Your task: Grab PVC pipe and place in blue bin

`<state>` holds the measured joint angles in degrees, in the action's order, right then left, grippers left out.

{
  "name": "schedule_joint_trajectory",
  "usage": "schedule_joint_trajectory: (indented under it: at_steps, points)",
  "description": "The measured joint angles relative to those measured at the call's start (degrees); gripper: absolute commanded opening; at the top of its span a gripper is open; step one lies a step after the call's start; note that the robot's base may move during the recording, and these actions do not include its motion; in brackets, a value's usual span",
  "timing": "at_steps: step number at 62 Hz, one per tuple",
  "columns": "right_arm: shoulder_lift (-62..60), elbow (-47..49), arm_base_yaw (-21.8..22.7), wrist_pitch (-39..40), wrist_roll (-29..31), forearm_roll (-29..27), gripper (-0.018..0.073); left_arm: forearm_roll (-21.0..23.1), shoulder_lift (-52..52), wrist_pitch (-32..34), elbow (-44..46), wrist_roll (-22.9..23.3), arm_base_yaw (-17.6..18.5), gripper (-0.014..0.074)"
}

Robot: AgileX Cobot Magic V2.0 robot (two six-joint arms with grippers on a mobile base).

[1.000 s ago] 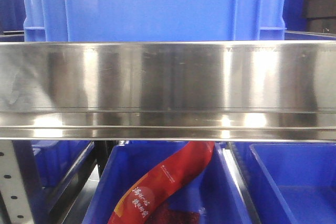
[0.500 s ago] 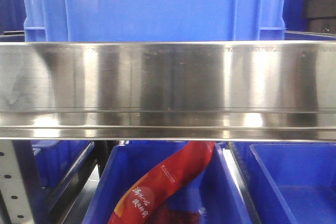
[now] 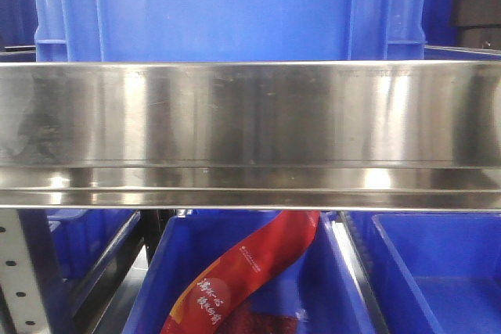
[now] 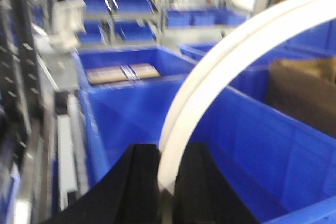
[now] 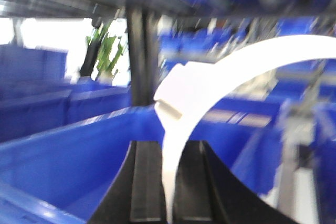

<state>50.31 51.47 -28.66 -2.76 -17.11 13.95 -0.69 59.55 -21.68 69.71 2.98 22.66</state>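
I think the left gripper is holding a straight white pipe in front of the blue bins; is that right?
Not quite: the pipe is not straight but bent in a wide arc. The left wrist view shows it curving up and right from the left gripper, with blue bins behind it.

We see a stainless steel shelf (image 3: pixel 250 115) running across the whole front view, its broad front lip shiny and streaked with reflections. Directly on top of it stands a large blue crate (image 3: pixel 235 9) with a ribbed side wall, and more blue shows at either side of it. At the lower left we make out a pale perforated upright (image 3: pixel 17 271). Beneath the shelf two open blue bins sit side by side: the middle bin (image 3: pixel 192 244), holding a red packet (image 3: pixel 243 271), and the right bin (image 3: pixel 438 271); what they rest on is hidden from us
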Motion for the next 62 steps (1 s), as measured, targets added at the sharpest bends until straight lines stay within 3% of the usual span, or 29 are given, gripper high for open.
schedule_joint_trajectory:
  at_steps: [12, 25, 35, 62]
  points:
    - [9.6, 10.3, -4.7, -12.1, 0.0, -0.4, -0.0162, 1.9, 8.8, -2.3, 7.9, 0.0, 0.1, -0.0111]
    - [17.7, 20.8, -5.1, -20.6, 0.0, -5.1, -0.0162, 3.5, 15.9, -2.5, 14.9, 0.0, 0.1, -0.0111]
    - [23.6, 28.5, -5.6, -27.5, 0.0, -6.9, -0.0162, 6.3, 21.5, -6.2, 21.5, 0.0, 0.1, -0.0111]
    - [33.0, 36.3, -7.4, -35.6, 5.7, -13.9, -0.0162, 7.5, 27.5, -11.1, 26.3, 0.0, 1.3, -0.0111]
